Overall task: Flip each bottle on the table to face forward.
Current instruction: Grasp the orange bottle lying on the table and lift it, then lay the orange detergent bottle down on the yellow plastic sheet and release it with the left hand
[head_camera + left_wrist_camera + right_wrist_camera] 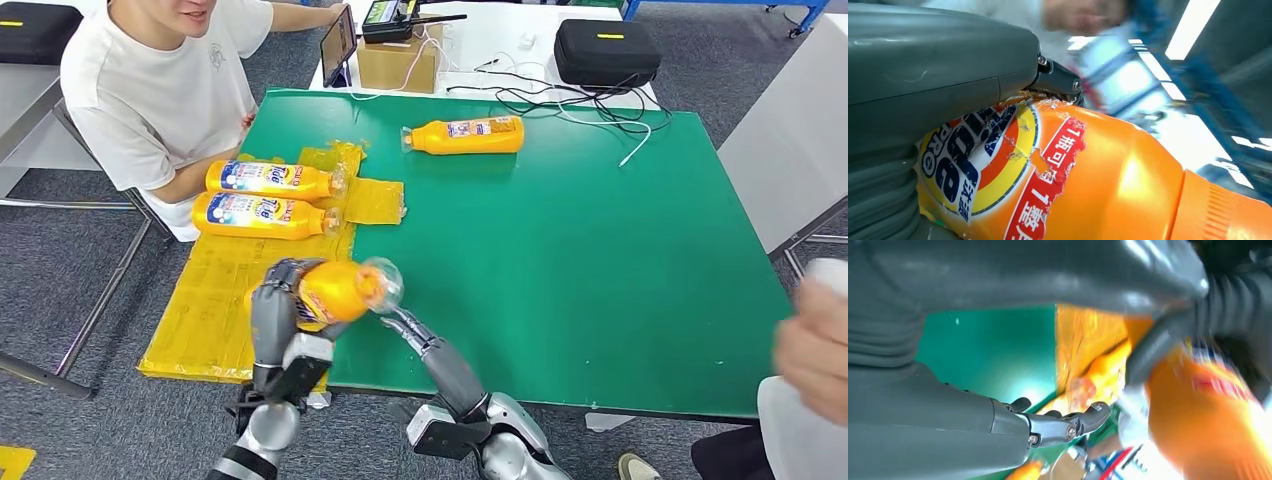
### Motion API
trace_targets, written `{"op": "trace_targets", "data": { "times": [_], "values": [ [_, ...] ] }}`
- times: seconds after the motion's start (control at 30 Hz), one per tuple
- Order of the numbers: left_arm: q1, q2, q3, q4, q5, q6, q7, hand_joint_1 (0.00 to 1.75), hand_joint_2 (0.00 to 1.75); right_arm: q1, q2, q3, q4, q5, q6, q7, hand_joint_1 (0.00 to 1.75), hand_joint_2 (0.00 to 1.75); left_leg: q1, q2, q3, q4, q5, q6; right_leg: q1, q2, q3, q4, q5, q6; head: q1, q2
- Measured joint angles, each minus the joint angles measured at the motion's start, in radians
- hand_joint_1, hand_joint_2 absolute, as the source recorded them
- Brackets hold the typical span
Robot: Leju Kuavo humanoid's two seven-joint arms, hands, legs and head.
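The orange bottle (340, 290) sat off the table in my left hand (283, 325), fingers wrapped round its body above the yellow mat (215, 300), clear cap pointing right. My left wrist camera read its torn label (998, 165). My right hand (425, 345) lay just under the cap, fingers apart, holding nothing. Two bottles (265, 198) lay farther left; another (465, 135) lay far on the green table (600, 250).

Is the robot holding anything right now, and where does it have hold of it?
Yes: its left hand grips an orange bottle around the labelled body. The right hand sits below the cap end; contact is unclear.
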Motion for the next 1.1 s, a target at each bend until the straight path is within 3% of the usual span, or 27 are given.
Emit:
{"op": "trace_targets", "data": {
  "times": [0.23,0.53,0.6,0.67,0.73,1.1],
  "values": [
    [-0.104,0.025,0.104,0.187,-0.307,0.005,0.201,1.75,1.75,0.047,0.02,-0.062,-0.041,0.009,-0.028,0.019,0.0,0.0,0.0,0.0,0.0,0.0,0.0,0.0,0.0,0.0,0.0,0.0,0.0,0.0,0.0,0.0],
    [-0.313,0.118,0.109,0.555,-0.495,-0.096,0.449,1.7,1.75,0.073,0.051,-0.082,-0.047,0.004,0.005,0.02,0.0,0.0,0.001,0.0,0.001,0.0,0.001,-0.001,0.001,0.0,0.001,0.001,0.0,0.0,0.0,0.0],
    [-0.349,0.132,0.105,0.608,-0.52,-0.116,0.479,1.13,1.75,0.074,0.055,-0.084,-0.046,0.001,0.007,0.019,0.0,0.0,0.001,0.0,0.002,0.0,0.001,-0.001,0.001,0.0,0.002,0.001,0.0,0.0,0.0,0.0],
    [-0.374,0.142,0.102,0.647,-0.525,-0.14,0.486,0.32,1.75,0.076,0.059,-0.086,-0.046,-0.004,0.007,0.019,0.0,0.0,0.001,0.0,0.002,0.0,0.001,-0.001,0.001,0.0,0.003,0.001,0.0,0.0,0.0,0.0],
    [-0.392,0.148,0.1,0.67,-0.514,-0.171,0.473,0.01,1.75,0.079,0.061,-0.089,-0.046,-0.008,0.007,0.019,0.0,0.0,0.001,-0.001,0.004,0.0,0.001,-0.001,0.001,0.0,0.004,0.001,0.0,0.0,0.0,0.0],
    [-0.425,0.162,0.103,0.697,-0.35,-0.393,0.31,0.0,1.75,0.084,0.062,-0.105,-0.042,-0.023,0.006,0.004,0.0,0.0,0.001,-0.004,0.009,-0.001,0.001,-0.001,0.001,-0.001,0.01,0.001,0.0,-0.001,0.0,0.0]
  ]
}}
